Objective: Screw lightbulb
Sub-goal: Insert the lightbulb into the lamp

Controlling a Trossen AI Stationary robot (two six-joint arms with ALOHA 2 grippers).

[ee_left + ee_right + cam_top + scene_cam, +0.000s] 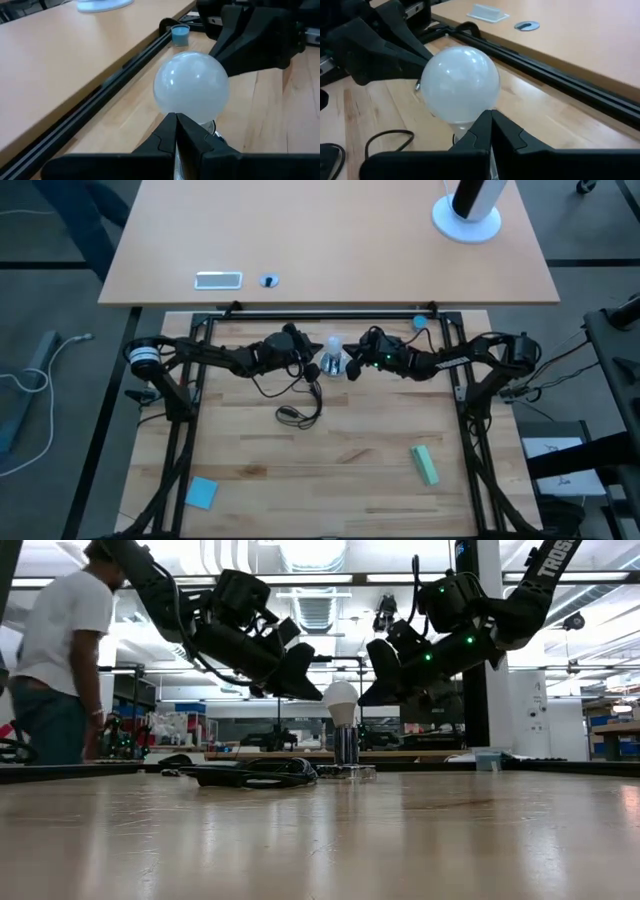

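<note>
The lightbulb [341, 700] stands upright in the round metal socket [346, 746] on the wooden table [340, 450], directly between the two grippers, which meet it from opposite sides. The left gripper [312, 367] sits just beside the bulb with its fingers [165, 135] pressed together, tip against tip, holding nothing — the frosted globe [192, 86] rises just beyond those closed tips, near them, though contact cannot be told. The right gripper [352, 367] mirrors it on the far side of the bulb, its fingers [507, 132] likewise shut flat on each other and empty, with the globe [460, 84] just past their ends. In the low view both grippers hang tilted down toward the bulb, one at each flank. A black cord [300, 412] coils on the table below the left jaws. A small blue cap [180, 34] stands by the table's rail, well beyond both jaws. A person [58, 650] stands in the room behind.
</note>
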